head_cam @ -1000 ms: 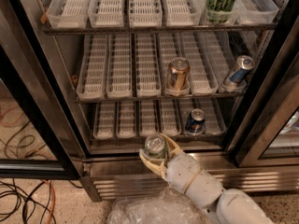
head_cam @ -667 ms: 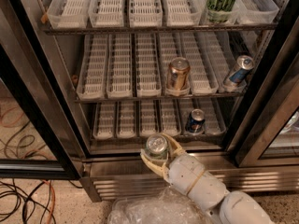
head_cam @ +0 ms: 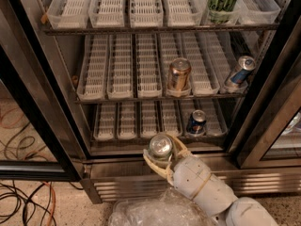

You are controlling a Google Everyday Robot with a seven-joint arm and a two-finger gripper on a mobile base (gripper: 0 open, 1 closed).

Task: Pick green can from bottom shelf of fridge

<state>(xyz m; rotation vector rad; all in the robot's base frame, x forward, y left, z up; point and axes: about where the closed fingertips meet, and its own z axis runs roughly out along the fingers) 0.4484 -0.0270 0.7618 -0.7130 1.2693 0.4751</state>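
The green can shows mostly its shiny silver top with pull tab. My gripper is shut on it, one finger on each side, and holds it in front of the fridge, just outside and below the front edge of the bottom shelf. The white arm comes in from the lower right. The bottom shelf has short white slotted trays.
A blue can stands on the bottom shelf at the right. A bronze can and a tilted blue can are on the middle shelf. A tall green-and-white can is on the top shelf. Cables lie on the floor at left. Clear plastic lies below.
The gripper with the green can has shifted very slightly; otherwise nothing has visibly moved.
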